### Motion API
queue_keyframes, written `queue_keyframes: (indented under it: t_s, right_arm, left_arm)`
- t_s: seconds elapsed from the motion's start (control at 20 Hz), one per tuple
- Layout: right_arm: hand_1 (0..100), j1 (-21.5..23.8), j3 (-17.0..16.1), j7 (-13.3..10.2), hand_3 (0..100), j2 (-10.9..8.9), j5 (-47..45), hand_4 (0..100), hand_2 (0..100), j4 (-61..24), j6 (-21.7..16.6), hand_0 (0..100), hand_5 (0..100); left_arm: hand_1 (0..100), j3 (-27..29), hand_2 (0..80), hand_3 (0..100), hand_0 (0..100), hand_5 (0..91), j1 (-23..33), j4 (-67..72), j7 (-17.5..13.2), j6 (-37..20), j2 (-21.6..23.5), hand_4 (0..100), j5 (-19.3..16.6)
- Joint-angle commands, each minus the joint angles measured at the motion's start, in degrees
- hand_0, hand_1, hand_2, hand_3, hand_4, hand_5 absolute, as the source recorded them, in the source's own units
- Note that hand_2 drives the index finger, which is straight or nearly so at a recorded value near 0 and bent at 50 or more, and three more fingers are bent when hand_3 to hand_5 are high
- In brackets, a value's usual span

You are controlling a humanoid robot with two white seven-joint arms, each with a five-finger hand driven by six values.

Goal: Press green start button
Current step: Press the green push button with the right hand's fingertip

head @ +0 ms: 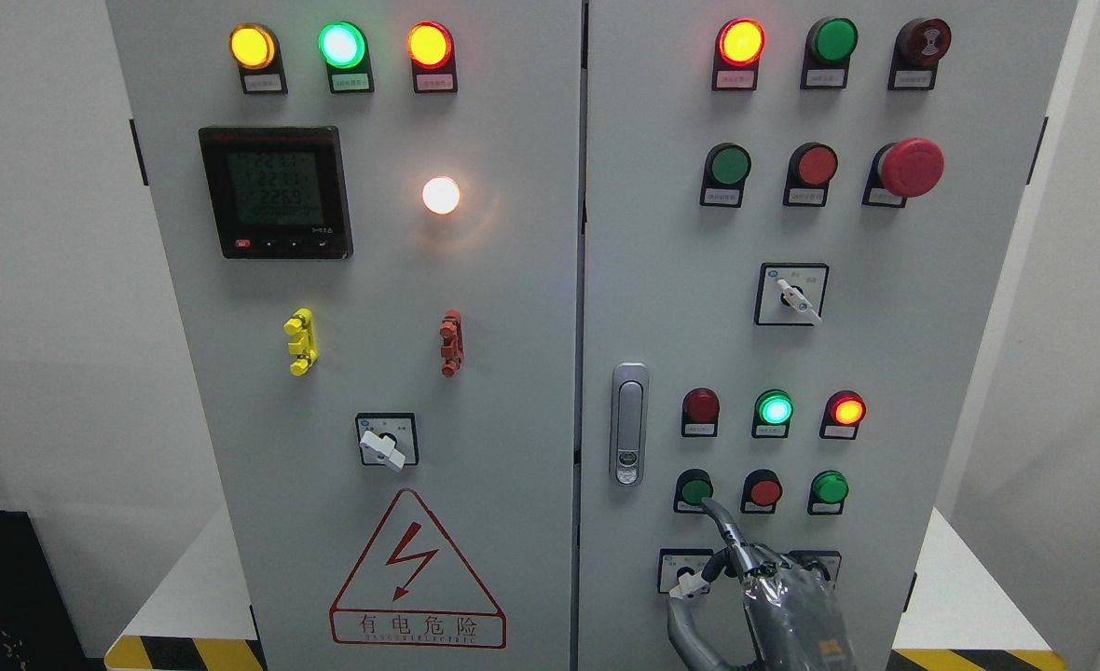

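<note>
The right robot hand [774, 596] (other fingers curled, holding nothing) had its index fingertip [710, 508] at the green start button [695, 489] low on the cabinet's right door [886, 373]; whether the press had landed, I couldn't tell.

Four selector switches [791, 294], one meter [275, 192], one robot hand [755, 568].

Single head view, straight-on and close to the grey control cabinet [513, 280] front.
</note>
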Motion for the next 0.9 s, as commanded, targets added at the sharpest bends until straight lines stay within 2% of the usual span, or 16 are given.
queue_keyframes:
  t_s: [0.0,0.85]
  right_arm:
    - [35,-1.0,0.0,0.2,58,0.03,0.0,60,0,2.6,0.2,52,51]
    - [35,-2.1,0.2,0.3,58,0.03,-0.1,60,0,4.0,0.9,52,52]
  left_arm:
    - [56,0.0,0.0,0,12,0.0,0.0,0.0,0.0,0.0,0.0,0,0.0]
    - [56,0.0,0.0,0,12,0.0,0.0,0.0,0.0,0.0,0.0,0,0.0]
